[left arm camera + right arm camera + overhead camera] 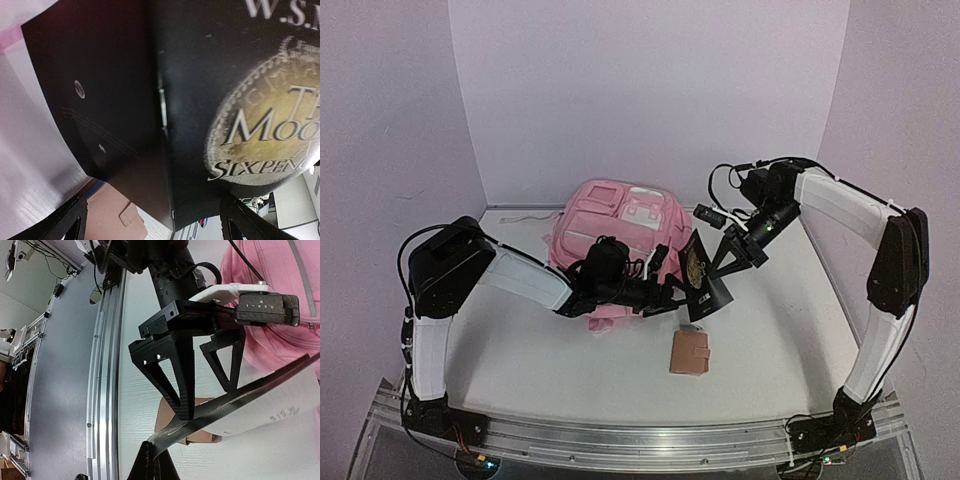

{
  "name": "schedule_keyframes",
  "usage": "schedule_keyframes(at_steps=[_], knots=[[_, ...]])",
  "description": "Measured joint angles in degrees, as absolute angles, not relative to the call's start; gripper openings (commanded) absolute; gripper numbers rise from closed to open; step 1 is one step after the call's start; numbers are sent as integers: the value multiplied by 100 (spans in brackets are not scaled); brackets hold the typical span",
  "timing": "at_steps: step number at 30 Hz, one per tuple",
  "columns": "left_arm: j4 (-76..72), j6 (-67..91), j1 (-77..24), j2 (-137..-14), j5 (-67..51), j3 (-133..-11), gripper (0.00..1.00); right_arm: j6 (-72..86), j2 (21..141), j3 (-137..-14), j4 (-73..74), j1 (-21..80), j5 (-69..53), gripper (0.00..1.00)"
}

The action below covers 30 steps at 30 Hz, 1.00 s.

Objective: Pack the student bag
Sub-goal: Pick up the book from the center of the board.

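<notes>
Overhead, the student bag (620,215) lies mid-table beyond the grippers; the right gripper (718,272) pinches a black book (700,268). Left wrist: the left gripper (150,222) gapes wide (book cover fills the view). Right wrist: its fingers (146,466) clamp the book's edge.

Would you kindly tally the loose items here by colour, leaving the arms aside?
Pink: 1, the student bag
Black: 1, the book
Tan: 1, the wallet
Total: 3
</notes>
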<state>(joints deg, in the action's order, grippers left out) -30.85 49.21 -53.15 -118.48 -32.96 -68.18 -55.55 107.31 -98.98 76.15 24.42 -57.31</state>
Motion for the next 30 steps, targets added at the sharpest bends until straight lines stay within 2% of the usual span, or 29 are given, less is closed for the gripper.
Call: schedule_keyframes(at_steps=[8, 11, 14, 17, 24, 30], knots=[[-4286, 4999, -5332, -11848, -3715, -6623, 91, -5435, 10517, -9900, 7632, 2647, -5740, 0], [-4648, 5061, -5336, -11848, -3853, -6612, 86, -5372, 10485, -9902, 7637, 2689, -5755, 0], [-5018, 5143, -5343, -11848, -3979, -6563, 75, -5330, 10460, -9929, 7647, 2751, -5785, 0], [-5304, 5216, -5360, -11848, -4086, -6506, 60, -5299, 10455, -9966, 7658, 2770, -5793, 0], [-5597, 5240, -5374, -11786, -4145, -6245, 36, -5242, 10455, -9974, 7682, 2779, -5795, 0], [-5625, 5180, -5375, -11544, -3967, -5897, 8, -5196, 10455, -10016, 7700, 2779, -5764, 0]])
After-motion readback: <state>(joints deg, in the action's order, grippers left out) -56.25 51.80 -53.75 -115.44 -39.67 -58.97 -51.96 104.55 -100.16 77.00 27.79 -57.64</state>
